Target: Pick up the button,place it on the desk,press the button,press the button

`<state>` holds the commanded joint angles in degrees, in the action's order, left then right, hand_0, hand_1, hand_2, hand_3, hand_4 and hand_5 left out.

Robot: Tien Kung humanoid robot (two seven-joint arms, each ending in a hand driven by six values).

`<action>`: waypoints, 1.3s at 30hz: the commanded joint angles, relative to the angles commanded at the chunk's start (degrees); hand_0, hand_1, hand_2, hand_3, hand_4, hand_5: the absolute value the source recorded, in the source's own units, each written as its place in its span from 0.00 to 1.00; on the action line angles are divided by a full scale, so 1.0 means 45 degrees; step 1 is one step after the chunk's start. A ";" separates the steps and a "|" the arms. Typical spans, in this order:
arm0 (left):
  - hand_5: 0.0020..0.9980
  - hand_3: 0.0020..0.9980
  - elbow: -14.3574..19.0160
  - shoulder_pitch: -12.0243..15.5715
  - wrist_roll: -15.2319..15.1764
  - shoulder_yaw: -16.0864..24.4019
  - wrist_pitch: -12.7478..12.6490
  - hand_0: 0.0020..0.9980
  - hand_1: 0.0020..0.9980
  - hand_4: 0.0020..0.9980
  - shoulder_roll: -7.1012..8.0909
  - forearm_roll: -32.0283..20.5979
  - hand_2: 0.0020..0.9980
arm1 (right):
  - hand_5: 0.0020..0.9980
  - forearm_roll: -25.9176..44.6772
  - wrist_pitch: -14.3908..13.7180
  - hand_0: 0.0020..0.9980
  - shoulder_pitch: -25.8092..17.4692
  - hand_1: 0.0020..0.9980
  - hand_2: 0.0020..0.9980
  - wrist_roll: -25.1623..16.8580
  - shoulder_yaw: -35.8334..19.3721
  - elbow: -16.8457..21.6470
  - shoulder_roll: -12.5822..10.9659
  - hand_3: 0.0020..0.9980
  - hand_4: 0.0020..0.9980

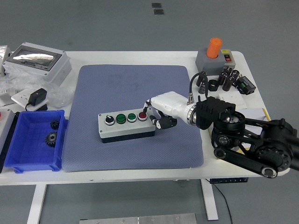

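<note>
The button box (pixel 125 125) is a grey box with a black knob, two green buttons and a red button (pixel 142 116) on top. It lies on the blue-grey mat (pixel 133 88) at its middle. My right hand (pixel 155 112) comes in from the right with a white palm and black fingers. It sits at the box's right end, one fingertip (pixel 145 110) over the red button and the thumb beside the box's right side. The fingers hold nothing. My left arm is out of view.
A blue bin (pixel 32 140) with gears stands at the left. A grey enclosure (pixel 35 61) and a black adapter (pixel 36 98) lie at the back left. A grey box with an orange knob (pixel 214 52) and small black parts (pixel 229 78) sit at the back right.
</note>
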<state>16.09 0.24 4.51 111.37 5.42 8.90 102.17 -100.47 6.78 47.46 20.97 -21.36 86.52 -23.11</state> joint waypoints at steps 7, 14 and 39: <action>0.60 0.80 -0.0018 -0.0020 -0.0052 0.0017 -0.0001 0.76 0.77 0.83 0.0004 0.0016 0.72 | 0.00 -0.0062 -0.0091 0.06 0.0009 0.07 0.15 0.0089 0.0418 -0.0319 0.0199 0.69 0.29; 0.60 0.80 -0.0066 -0.0014 -0.0145 0.0009 0.0003 0.76 0.77 0.83 -0.0006 -0.0004 0.72 | 0.00 -0.0058 -0.0275 0.06 -0.0117 0.07 0.15 -0.0055 0.0540 -0.0457 0.0215 0.69 0.29; 0.62 0.80 -0.0157 0.0071 -0.0205 0.0193 -0.0027 0.76 0.77 0.83 -0.0413 0.0334 0.71 | 0.65 0.5119 -0.6000 0.35 -0.6849 0.47 0.52 -0.6925 -0.7011 -0.0634 0.1595 0.86 1.00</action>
<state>15.38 0.56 3.59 112.24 5.29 7.04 103.67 -77.44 -20.22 16.64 -10.19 -52.91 83.67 -15.93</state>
